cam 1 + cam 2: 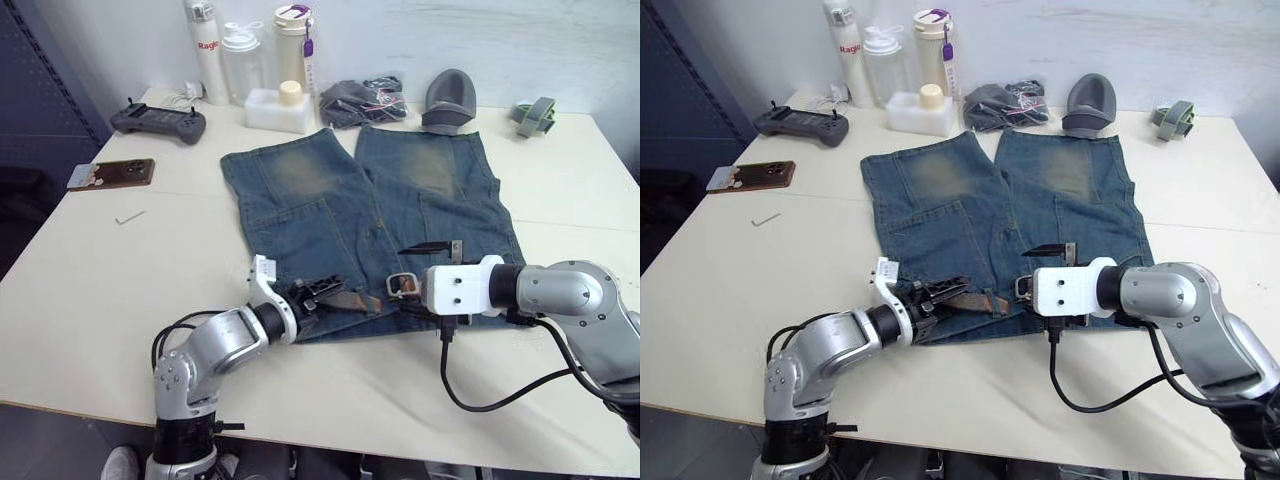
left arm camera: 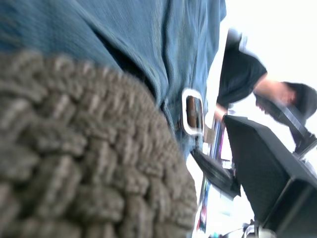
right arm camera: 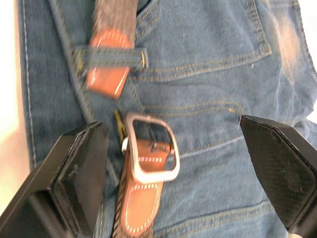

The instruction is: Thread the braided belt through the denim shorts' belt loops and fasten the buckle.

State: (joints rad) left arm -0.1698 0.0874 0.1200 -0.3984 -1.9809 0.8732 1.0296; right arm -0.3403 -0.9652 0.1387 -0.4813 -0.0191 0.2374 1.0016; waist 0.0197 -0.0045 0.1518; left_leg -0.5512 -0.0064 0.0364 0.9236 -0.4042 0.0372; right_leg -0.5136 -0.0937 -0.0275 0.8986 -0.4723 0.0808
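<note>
The denim shorts [image 1: 370,205] lie flat on the table, waistband toward me and legs pointing away. Along the waistband runs the braided belt [image 2: 84,163]. Its tan tip [image 3: 106,74] sits under one of the belt loops [image 3: 111,55]. The buckle [image 3: 151,148] lies on the denim just beyond that tip. My right gripper [image 3: 171,168] is open, its fingers [image 3: 79,173] spread wide on either side of the buckle. My left gripper [image 1: 322,292] is at the waistband's left part, open at the braided belt, which lies right against its camera.
Along the table's far edge stand bottles [image 1: 208,40], a white container [image 1: 278,108], a dark grey cloth bundle [image 1: 362,100], a grey object [image 1: 450,100] and a strap roll [image 1: 535,115]. A controller [image 1: 160,122], a phone [image 1: 112,173] and an Allen key [image 1: 130,216] lie at the left.
</note>
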